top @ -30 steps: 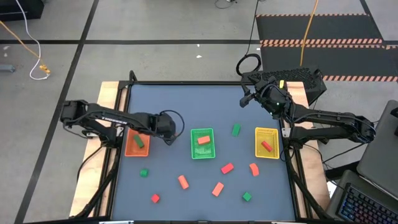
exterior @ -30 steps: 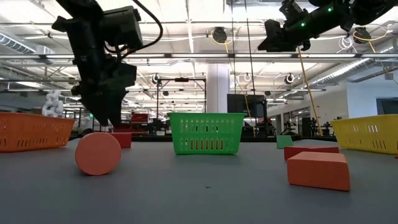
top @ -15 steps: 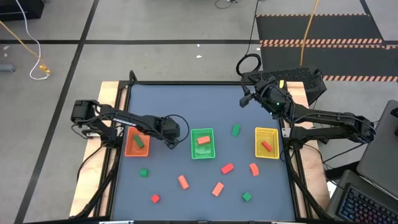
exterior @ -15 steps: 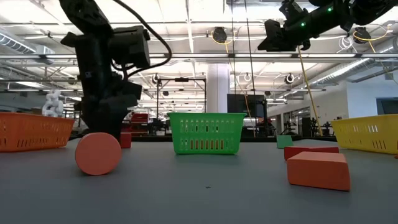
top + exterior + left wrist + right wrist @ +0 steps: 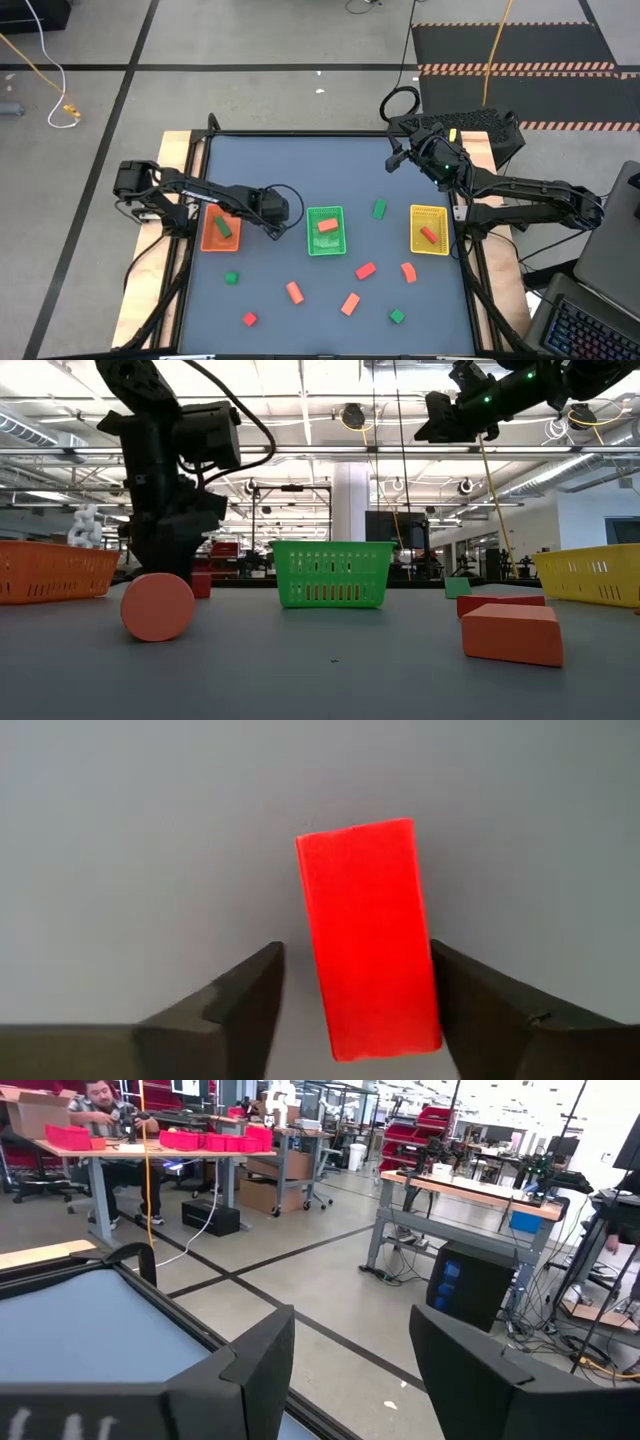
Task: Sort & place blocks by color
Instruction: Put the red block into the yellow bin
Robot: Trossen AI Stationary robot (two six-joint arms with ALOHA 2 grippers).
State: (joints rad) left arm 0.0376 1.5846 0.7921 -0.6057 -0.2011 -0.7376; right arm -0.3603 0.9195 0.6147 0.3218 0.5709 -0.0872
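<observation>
The left hand [image 5: 350,1010], having moved down between the orange tray [image 5: 208,238] and the green tray [image 5: 325,240], is narrowing its fingers [image 5: 240,1005] around a red block [image 5: 368,935] lying on the tabletop [image 5: 150,840] between them, starting the next pick, while the right hand [image 5: 350,1370] is waiting, open.

Smooth matt red block [image 5: 369,935] on matt grey table [image 5: 150,840]; perforated plastic green tray [image 5: 332,574].
</observation>
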